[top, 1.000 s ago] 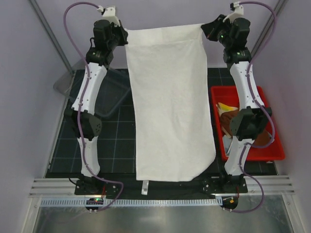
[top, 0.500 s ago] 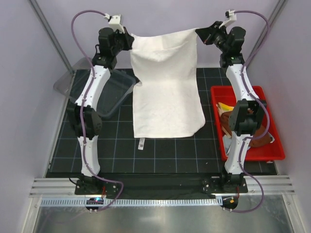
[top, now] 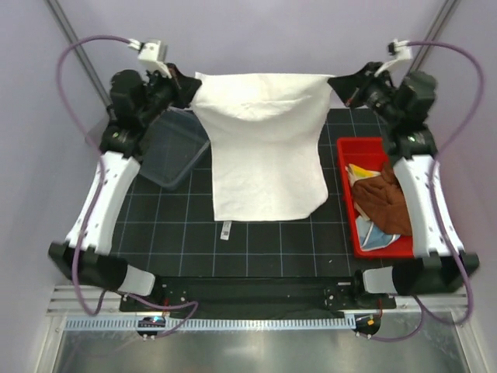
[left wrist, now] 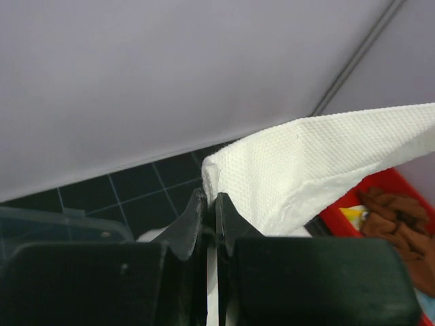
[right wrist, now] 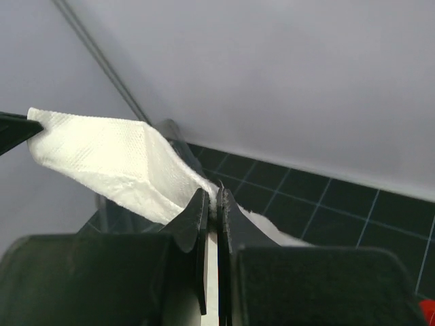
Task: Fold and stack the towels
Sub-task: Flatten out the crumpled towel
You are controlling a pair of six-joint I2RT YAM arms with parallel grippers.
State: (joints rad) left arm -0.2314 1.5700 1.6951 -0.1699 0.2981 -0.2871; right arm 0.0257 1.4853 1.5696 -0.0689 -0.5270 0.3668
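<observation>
A large cream-white towel [top: 264,148] hangs stretched between both grippers above the far half of the black mat, its lower part lying on the mat with a small tag at the near edge. My left gripper [top: 192,85] is shut on its top left corner [left wrist: 224,170]. My right gripper [top: 335,84] is shut on its top right corner [right wrist: 212,190]. In the red bin [top: 347,210] at the right lie a rust-brown towel [top: 384,203], a yellow one [top: 359,171] and a light-blue one [top: 378,235].
A clear plastic container [top: 172,148] sits on the mat at the far left, under my left arm. The gridded black mat [top: 256,249] ends at a metal rail along the near edge. Grey walls stand close on both sides and behind.
Both arms have swung toward the near edge, keeping the towel's top edge taut. The towel's lower part has come down from hanging to lying on the mat.
</observation>
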